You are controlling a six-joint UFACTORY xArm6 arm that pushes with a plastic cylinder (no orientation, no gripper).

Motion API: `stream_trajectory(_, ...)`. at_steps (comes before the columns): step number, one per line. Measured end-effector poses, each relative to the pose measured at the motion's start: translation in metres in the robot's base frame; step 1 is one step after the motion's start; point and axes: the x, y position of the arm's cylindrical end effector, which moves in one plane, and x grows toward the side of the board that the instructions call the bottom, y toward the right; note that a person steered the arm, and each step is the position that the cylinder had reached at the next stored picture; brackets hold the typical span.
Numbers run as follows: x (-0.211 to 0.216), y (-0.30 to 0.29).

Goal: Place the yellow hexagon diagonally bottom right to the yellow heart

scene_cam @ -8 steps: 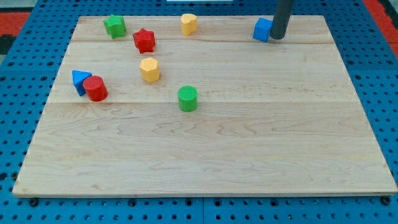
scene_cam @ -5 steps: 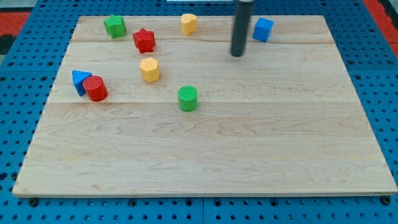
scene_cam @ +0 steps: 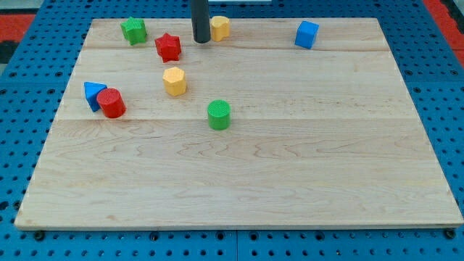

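My tip [scene_cam: 201,40] is a bare dark rod w/ no jaws, so nothing is pinched; it sits just left of the small yellow heart block [scene_cam: 220,27]. Yellow hexagon block [scene_cam: 174,81] lies at approx 7 o'clock from tip, mid-left of wooden board [scene_cam: 326,159]; needs pushing toward 3 o'clock

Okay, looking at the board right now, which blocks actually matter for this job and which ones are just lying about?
Part of the job:
- yellow hexagon, mid-board
- yellow heart, near the view's top
- my tip, just left of the heart

Just lying about:
- red star
- green star-like block
- green cylinder
- red cylinder
- blue triangle
- blue cube
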Motion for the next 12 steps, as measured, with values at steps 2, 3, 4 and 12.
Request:
stream_trajectory(2,-0.010,0.001)
stream_trajectory(3,-0.028,-0.001)
stream_trajectory(4,0.012,-0.007)
stream_trajectory(12,0.166,0.074)
